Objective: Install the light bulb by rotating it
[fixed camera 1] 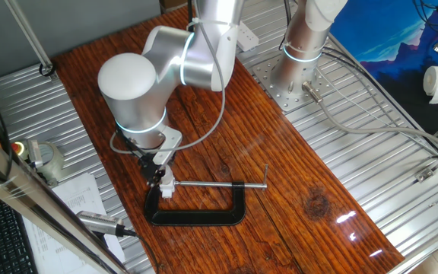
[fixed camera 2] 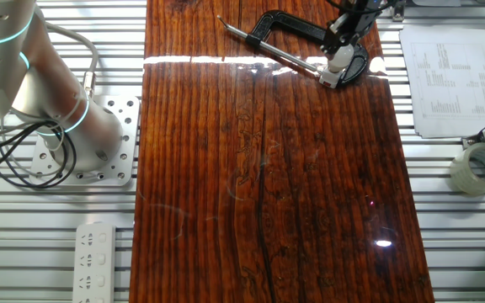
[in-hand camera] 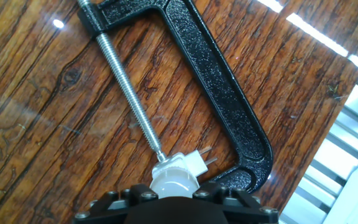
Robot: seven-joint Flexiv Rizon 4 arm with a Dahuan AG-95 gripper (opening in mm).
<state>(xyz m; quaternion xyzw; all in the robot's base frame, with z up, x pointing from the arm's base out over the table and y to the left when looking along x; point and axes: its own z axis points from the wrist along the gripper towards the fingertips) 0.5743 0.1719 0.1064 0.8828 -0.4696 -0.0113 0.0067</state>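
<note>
Two fingers of the gripper (in-hand camera: 171, 194) grasp the light bulb (in-hand camera: 169, 184) over its socket (in-hand camera: 180, 165) in the C-clamp (in-hand camera: 216, 93); tilted turning could cross-thread it.

light: bright, even overhead | glare: you see white streaks on the glossy table (in-hand camera: 36, 118) toward 1 o'clock | shadows: soft | focus: sharp
</note>
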